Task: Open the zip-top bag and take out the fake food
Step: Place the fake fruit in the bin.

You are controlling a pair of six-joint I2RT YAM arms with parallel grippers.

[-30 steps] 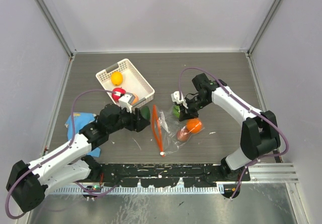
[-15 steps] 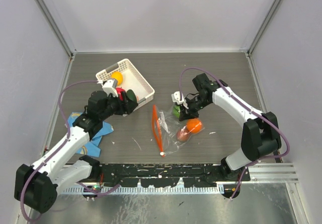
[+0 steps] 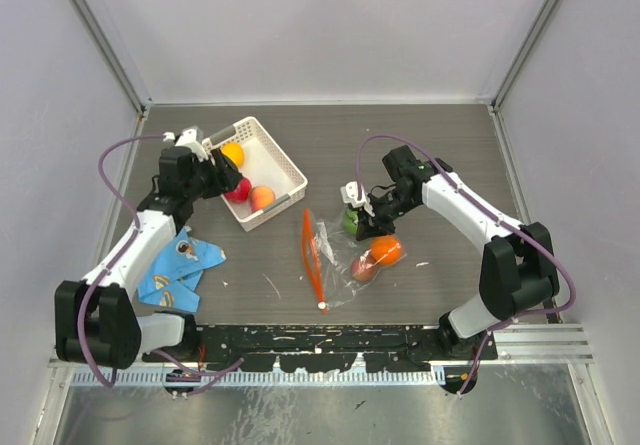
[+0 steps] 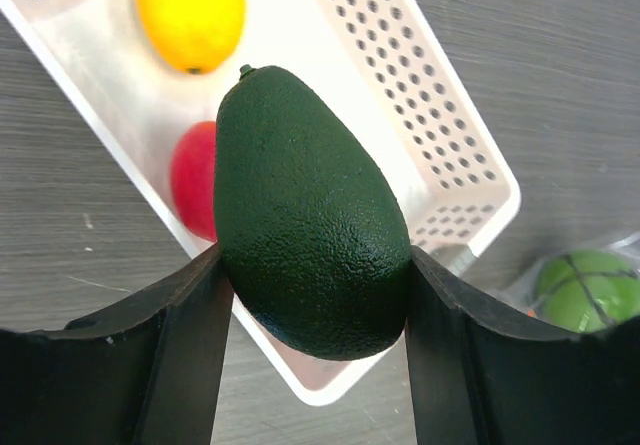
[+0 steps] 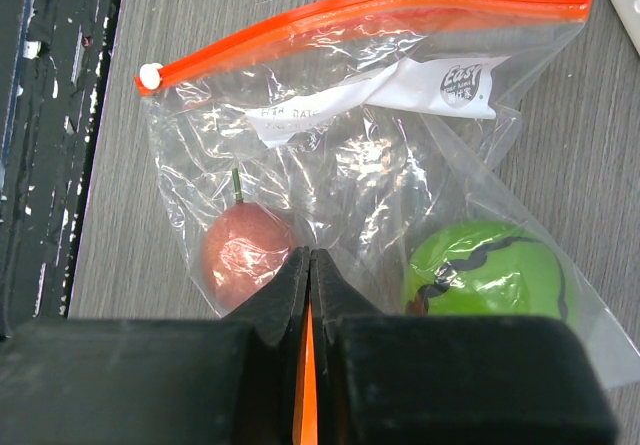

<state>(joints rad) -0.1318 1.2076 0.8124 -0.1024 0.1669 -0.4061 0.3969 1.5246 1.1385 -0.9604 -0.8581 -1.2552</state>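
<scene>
Fruit sits inside the zip-top bag (image 3: 340, 250), which lies flat on the grey surface (image 3: 440, 155) a little right of centre, its red-orange zip strip (image 3: 312, 255) on the side facing the basket. Through the clear film I can see a green ball (image 5: 485, 270), a brownish-red fruit (image 5: 245, 255) and an orange one (image 3: 386, 251). The right end effector (image 5: 310, 265) is above the bag between the green ball and the brownish fruit with its fingers pressed together. From where I stand I can't tell whether any plastic is caught between them. Further left, a white perforated basket (image 3: 285, 160) sits at an angle with a yellow fruit (image 3: 232, 154), a red one (image 3: 238, 189) and a peach-coloured one (image 3: 262, 197) inside. The left end effector (image 4: 312, 265) hangs over the near-left part of that basket, its fingers spread fairly wide and clamped on the sides of a dark green avocado (image 4: 305, 230), stem end pointing toward the yellow fruit. Nearer the arm bases on the left, well apart from the bag, a blue printed cloth (image 3: 180, 270) lies crumpled
</scene>
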